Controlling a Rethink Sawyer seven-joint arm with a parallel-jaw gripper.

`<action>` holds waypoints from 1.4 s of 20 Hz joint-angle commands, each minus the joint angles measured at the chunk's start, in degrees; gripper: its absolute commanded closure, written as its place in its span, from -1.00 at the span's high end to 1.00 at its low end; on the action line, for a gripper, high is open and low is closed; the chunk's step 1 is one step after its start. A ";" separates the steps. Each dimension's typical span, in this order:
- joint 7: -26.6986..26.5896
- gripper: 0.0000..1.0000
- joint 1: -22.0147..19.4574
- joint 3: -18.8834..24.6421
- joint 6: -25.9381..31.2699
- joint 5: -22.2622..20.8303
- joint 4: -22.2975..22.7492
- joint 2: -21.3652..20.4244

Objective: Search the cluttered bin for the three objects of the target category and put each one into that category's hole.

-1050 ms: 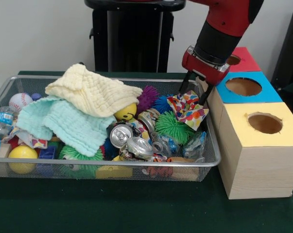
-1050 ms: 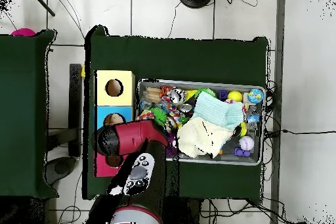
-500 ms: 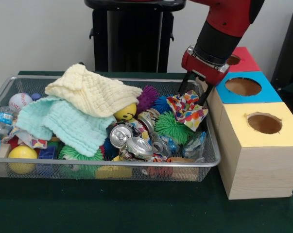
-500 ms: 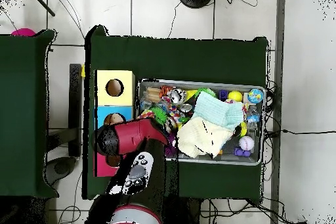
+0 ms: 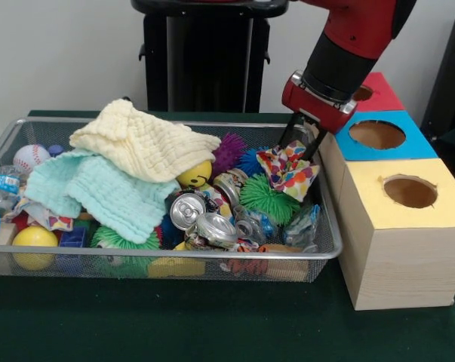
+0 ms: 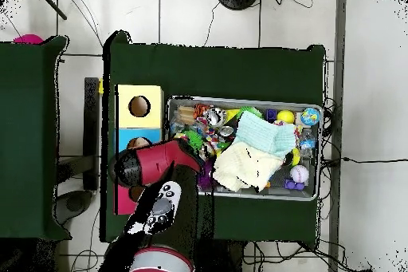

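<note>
Open gripper straddles top of spotted cloth (image 5: 289, 171), which lies directly beneath, in wire bin's (image 5: 174, 257) box-side end; blue box hole (image 5: 377, 134) lies beside, slightly higher.

The wire mesh bin (image 5: 329, 245) sits on the green surface (image 5: 212, 324), heaped with clutter. At its right end a polka-dot cloth (image 5: 289, 170) lies crumpled between the open tips of the claw (image 5: 300, 141), its lower folds draped on a green spiky ball (image 5: 266, 197). A pale yellow cloth (image 5: 144, 143) lies on a mint green cloth (image 5: 99, 188) over the left half. Just beside the bin's right end stand three boxes, yellow (image 5: 397, 226), blue (image 5: 378, 136) and red (image 5: 374, 92), each with a round hole on top.
</note>
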 commanded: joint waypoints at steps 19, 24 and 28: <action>3.97 -1.00 -4.56 3.85 -16.32 -5.62 -14.89 18.15; 1.15 -1.00 -6.45 5.57 -13.98 -5.28 -12.36 14.58; -1.15 -1.00 -8.07 6.77 -12.41 -5.35 -10.58 12.39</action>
